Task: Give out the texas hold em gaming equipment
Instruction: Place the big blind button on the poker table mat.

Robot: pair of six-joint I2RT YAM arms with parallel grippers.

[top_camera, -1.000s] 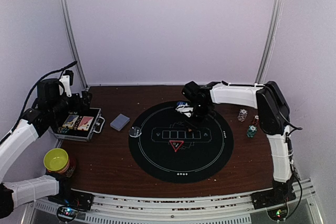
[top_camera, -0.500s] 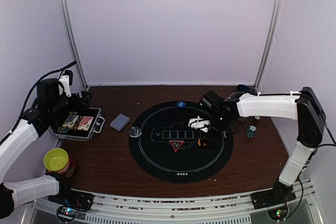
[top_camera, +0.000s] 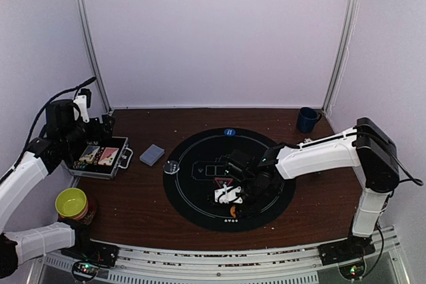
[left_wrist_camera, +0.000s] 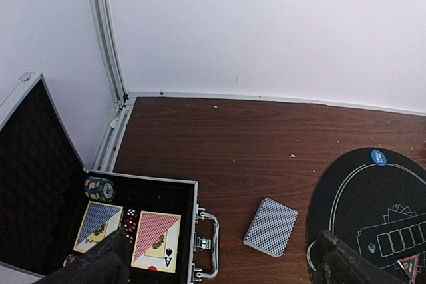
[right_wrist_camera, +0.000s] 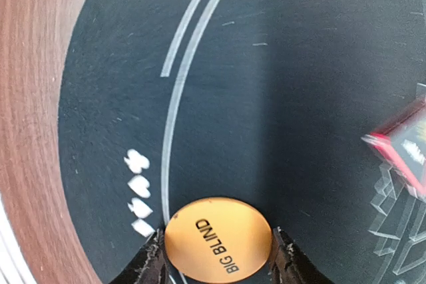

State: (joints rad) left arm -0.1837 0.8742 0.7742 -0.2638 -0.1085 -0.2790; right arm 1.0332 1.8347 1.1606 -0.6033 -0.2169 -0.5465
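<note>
**Left edge of the tabletop.** The left gripper [left_wrist_camera: 221,247] hangs above an open case [left_wrist_camera: 153,194], its fingers spread wide and grasping nothing. The case holds 2 card packs, a chip stack [left_wrist_camera: 98,187] and red dice [left_wrist_camera: 131,221]. A yellow-green bowl [top_camera: 72,202] sits toward the near-left corner.

**Between case and mat.** A deck [left_wrist_camera: 271,226] of grey-blue-backed cards lies flat on the wood, just beside the case.

**Round black mat [top_camera: 193,197].**
- 1 small chip [top_camera: 172,167] sits at the mat's left edge.
- A blue button [top_camera: 229,132] sits at its far edge.
- The red triangle marker [top_camera: 221,184] lies near its centre.
- The right gripper [right_wrist_camera: 218,261] is low over the mat's near edge and grasps the orange button [right_wrist_camera: 218,237] (lettered BIG BLIND). 1 finger [right_wrist_camera: 150,267] presses each opposite side of its rim.

**Handling.** The button is probably light, thin, stiff and smooth. A rim pinch suits it, though it could pivot or slip if the squeeze is off-centre.

**Far-right corner.** A dark blue cup [top_camera: 307,119] stands well apart from the mat.

**Not resolved.**
- Whether the button rests on the mat or hangs just above it cannot be told.
- The triangle marker is blurred and clipped at the wrist view's right side.
- The right forearm hides part of the mat.
</note>
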